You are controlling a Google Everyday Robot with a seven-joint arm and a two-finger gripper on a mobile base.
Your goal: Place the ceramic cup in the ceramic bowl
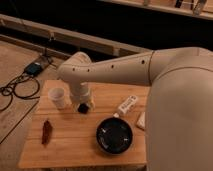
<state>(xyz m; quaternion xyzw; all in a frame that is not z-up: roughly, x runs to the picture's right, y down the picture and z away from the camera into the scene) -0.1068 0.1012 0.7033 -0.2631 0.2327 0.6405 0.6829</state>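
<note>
The white ceramic cup (57, 97) stands upright on the wooden table (67, 145) near its far left corner. The glossy black ceramic bowl (114, 135) sits on the table to the front right of the cup, and looks empty. My gripper (83, 106) hangs from the white arm just right of the cup, well above the table, between the cup and the bowl. The arm hides most of it.
A dark reddish-brown object (46, 132) lies at the table's front left. A white bottle lies behind the bowl, and another white thing (141, 120) shows at the right edge. Cables (20, 85) and a blue device (34, 68) lie on the floor at left.
</note>
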